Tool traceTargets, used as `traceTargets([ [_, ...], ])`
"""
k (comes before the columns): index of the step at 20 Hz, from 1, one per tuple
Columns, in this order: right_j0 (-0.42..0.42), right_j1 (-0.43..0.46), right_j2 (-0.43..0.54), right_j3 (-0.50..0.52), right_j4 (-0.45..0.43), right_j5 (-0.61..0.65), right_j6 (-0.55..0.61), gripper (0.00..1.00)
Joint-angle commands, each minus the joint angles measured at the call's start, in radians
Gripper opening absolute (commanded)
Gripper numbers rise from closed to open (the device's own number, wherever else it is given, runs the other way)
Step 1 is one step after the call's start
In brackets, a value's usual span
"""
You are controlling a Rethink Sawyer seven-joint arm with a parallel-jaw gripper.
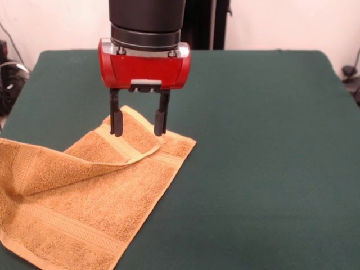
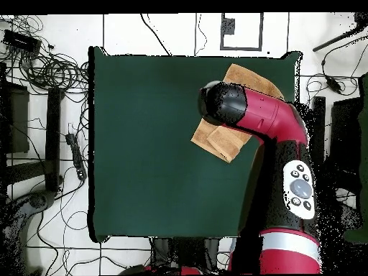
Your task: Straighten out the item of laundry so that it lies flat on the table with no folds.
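Gripper [image 1: 138,128] w/ fingers apart, tips in the air well above the towel; the tips don't touch cloth yet. Going left to right in the front view: you've got the towel's left end riding up in a raised wave off the picture's edge, then a diagonal fold edge running toward the gripper, then the flat far corner pointing right, then bare table [image 1: 270,140]. Overhead, the arm [image 2: 277,144] covers most of the towel, which lies near the table's edge away from the base. Probably the fingers are spread to straddle the folded layer so you can pinch just the top ply and peel it back. Towel's nowhere near flat; fold and raised end both remain.
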Motion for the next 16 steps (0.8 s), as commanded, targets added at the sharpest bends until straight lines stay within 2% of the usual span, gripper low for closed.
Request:
traceTargets([
  [1,0.047,0.088,-0.003,0.167,0.013,-0.027,0.299,1.00],
  [5,0.046,0.079,-0.001,0.186,-0.010,-0.042,0.268,1.00],
  [16,0.051,0.074,-0.010,0.222,0.013,-0.070,0.300,1.00],
])
